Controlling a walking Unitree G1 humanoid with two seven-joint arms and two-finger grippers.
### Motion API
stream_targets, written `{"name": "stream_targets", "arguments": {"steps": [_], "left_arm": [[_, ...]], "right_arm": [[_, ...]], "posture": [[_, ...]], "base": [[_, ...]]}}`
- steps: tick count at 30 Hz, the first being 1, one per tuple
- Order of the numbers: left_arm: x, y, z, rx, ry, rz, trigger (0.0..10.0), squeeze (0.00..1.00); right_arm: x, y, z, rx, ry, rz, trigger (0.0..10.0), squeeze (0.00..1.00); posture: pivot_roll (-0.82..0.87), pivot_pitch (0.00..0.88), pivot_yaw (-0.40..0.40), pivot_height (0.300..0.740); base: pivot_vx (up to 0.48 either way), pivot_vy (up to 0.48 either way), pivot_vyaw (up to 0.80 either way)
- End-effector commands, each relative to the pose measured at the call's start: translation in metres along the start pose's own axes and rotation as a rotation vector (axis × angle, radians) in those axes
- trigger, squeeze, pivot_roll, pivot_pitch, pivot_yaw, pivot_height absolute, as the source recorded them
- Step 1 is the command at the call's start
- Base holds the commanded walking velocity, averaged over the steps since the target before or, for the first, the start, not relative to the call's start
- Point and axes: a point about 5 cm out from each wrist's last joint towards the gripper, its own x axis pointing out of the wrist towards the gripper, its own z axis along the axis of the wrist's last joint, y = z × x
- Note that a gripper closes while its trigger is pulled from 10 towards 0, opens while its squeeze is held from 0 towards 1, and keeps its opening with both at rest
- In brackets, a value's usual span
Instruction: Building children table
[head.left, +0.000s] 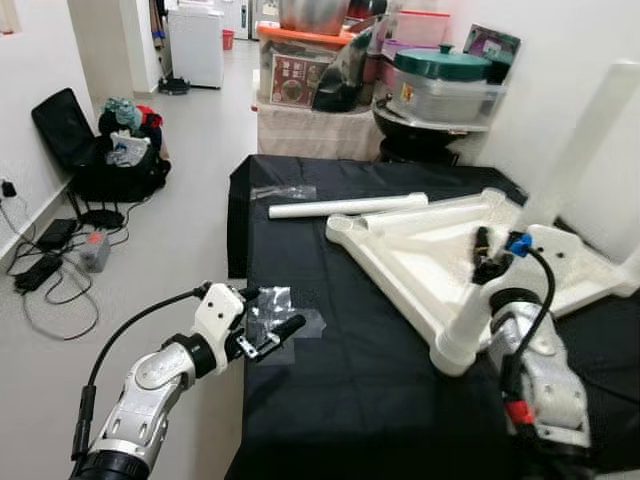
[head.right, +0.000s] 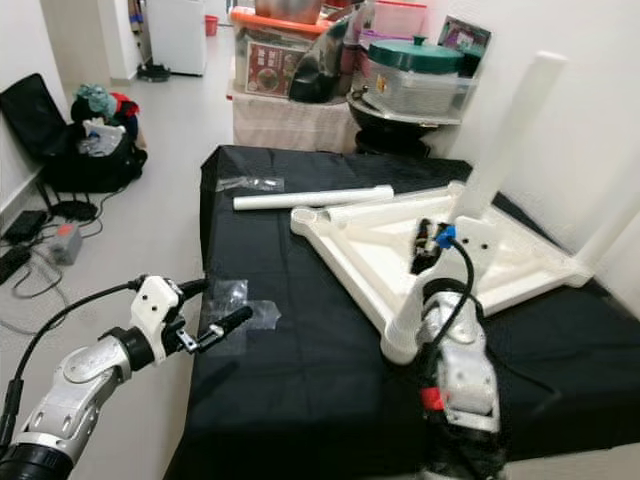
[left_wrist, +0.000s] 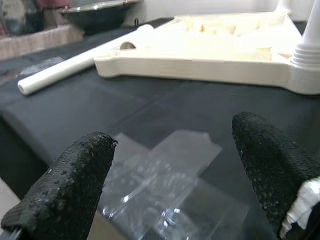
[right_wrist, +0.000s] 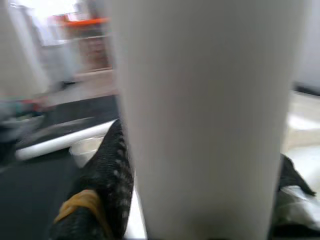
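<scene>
Tabletop (head.left: 420, 250) lay upside down on the black cloth (head.left: 340, 390), two legs upright; the right gripper (head.left: 487, 258) pinched the near leg (head.left: 478, 310). A loose leg (head.left: 345, 207) remained beside it. Left gripper (head.left: 272, 322), spread, hovered over clear tape (left_wrist: 165, 185).

A: How does the tabletop (head.left: 420, 250) lie?
B: White, upside down on the black surface (head.left: 340, 390), two legs (head.left: 585, 135) standing upright from its corners.
A: And the loose leg (head.left: 345, 208)?
B: Flat, just beside the tabletop's far edge; clear tape (head.left: 270, 315) well apart, nearer.

Home hallway — fridge (head.left: 196, 42), stacked cookware (head.left: 443, 82)
</scene>
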Motion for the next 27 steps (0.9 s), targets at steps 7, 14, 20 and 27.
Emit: {"name": "stream_targets", "arguments": {"steps": [7,14,20,27], "left_arm": [[-0.001,0.002,-0.001,-0.005,0.014,-0.009,10.0,0.00],[-0.002,0.000,-0.001,-0.005,0.011,-0.005,10.0,0.00],[-0.005,-0.001,-0.003,-0.007,0.017,-0.005,10.0,0.00],[-0.003,-0.004,-0.004,-0.009,0.022,-0.028,10.0,0.00]], "right_arm": [[-0.007,0.017,0.036,-0.123,-0.004,0.609,10.0,0.00],[0.002,0.015,0.002,-0.149,0.148,0.582,0.0,0.00],[-0.005,-0.053,-0.022,-0.068,0.107,-0.544,0.0,0.00],[-0.049,0.017,-0.030,-0.062,0.109,-0.364,0.0,0.00]], "posture": [[0.04,0.000,-0.106,0.740],[0.05,0.000,-0.117,0.740],[0.05,0.000,-0.117,0.740],[0.02,0.000,-0.089,0.740]], "base": [[0.000,0.000,0.00],[0.000,0.000,0.00],[0.000,0.000,0.00],[0.000,0.000,0.00]]}}
